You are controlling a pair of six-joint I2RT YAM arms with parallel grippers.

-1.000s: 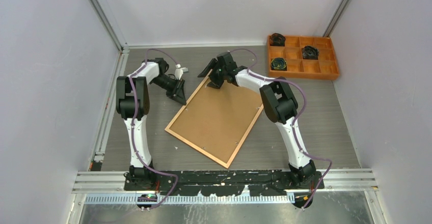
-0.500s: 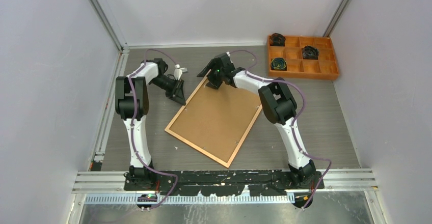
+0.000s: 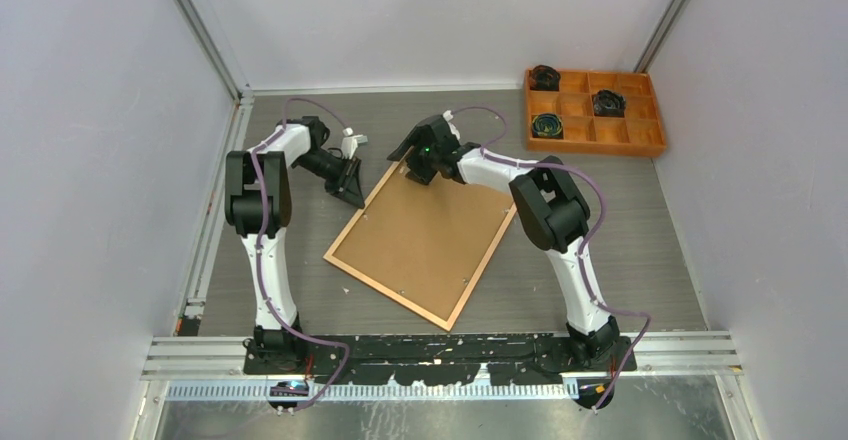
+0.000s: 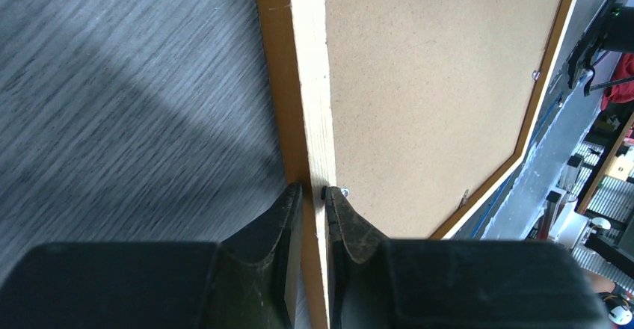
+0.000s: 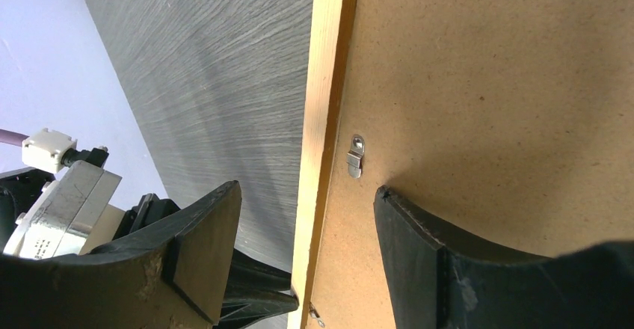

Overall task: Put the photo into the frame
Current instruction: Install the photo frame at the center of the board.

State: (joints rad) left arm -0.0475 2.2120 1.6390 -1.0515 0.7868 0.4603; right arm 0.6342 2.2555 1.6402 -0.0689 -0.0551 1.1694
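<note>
The frame point(image 3: 385, 291) lies face down and askew on the table, with its brown backing board point(image 3: 425, 235) on top. The photo is not in view. My left gripper point(image 3: 352, 188) is shut on the frame's left rail point(image 4: 306, 82) near its middle, one finger on each side, beside a small metal clip point(image 4: 342, 192). My right gripper point(image 3: 418, 167) is open over the frame's far corner. In the right wrist view it point(image 5: 308, 193) straddles the pale rail point(image 5: 325, 82), with one finger over the board point(image 5: 486, 82) just below a metal turn clip point(image 5: 356, 155).
An orange compartment tray point(image 3: 600, 147) with a few dark items stands at the back right. White walls close the table on three sides. Several small clips sit along the frame's inner edge. My left gripper also shows in the right wrist view point(image 5: 254, 284).
My right gripper has shifted slightly nearer and lower over the frame's far corner. The left gripper and the frame have barely moved.
</note>
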